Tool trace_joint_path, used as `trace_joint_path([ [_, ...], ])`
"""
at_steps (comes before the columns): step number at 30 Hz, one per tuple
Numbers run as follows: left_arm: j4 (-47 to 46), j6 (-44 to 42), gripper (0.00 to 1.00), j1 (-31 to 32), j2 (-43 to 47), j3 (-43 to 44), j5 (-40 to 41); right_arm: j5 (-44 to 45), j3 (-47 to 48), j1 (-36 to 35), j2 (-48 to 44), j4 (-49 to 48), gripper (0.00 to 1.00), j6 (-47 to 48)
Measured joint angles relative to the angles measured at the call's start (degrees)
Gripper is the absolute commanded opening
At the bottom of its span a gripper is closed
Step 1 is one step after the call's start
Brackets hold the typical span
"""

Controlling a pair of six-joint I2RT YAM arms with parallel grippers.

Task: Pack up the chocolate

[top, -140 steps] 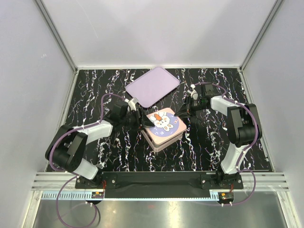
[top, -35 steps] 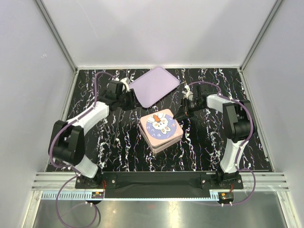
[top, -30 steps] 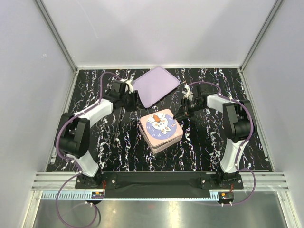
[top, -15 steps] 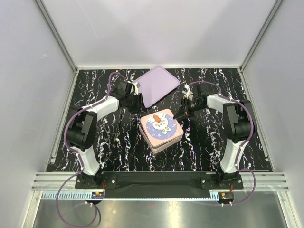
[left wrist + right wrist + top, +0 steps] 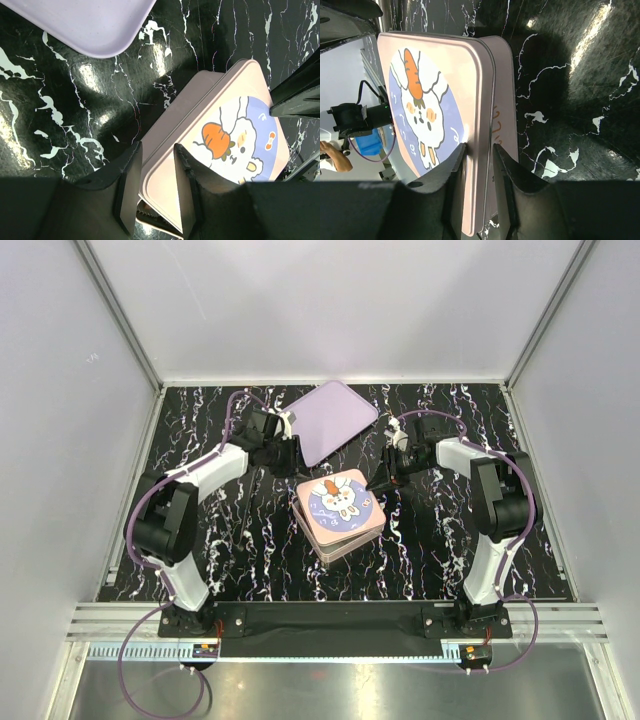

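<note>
I see no chocolate in any view; I judge it sits inside the pink box (image 5: pixel 347 543) at mid-tabletop (image 5: pixel 240 560), under the bunny lid (image 5: pixel 340 502). My right tool (image 5: pixel 479 147) straddles the lid's rim at its far right corner; whether it pinches I cannot tell. My left tool (image 5: pixel 156 150) is narrowly spread on nothing, just off the far left corner, toward the lavender tray (image 5: pixel 325 420). The right arm is nearer.
</note>
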State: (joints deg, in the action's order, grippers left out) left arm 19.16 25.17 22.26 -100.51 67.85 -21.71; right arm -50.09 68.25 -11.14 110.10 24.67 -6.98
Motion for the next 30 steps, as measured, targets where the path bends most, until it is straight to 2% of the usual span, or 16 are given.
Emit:
trace_joint_path([
  [12, 1.05, -0.39, 0.38, 0.20, 0.28, 0.02, 0.48, 0.13, 0.00, -0.57, -0.33, 0.24, 0.23, 0.83],
  [22, 5.29, -2.38, 0.34, 0.44, -2.78, 5.31, 3.54, 0.15, 0.11, -0.63, -0.35, 0.39, 0.24, 1.42],
  [30, 7.13, -2.97, 0.33, 1.55, -2.95, 5.35, 4.31, 0.59, 0.61, -0.76, -0.35, 1.07, 0.25, 1.64],
])
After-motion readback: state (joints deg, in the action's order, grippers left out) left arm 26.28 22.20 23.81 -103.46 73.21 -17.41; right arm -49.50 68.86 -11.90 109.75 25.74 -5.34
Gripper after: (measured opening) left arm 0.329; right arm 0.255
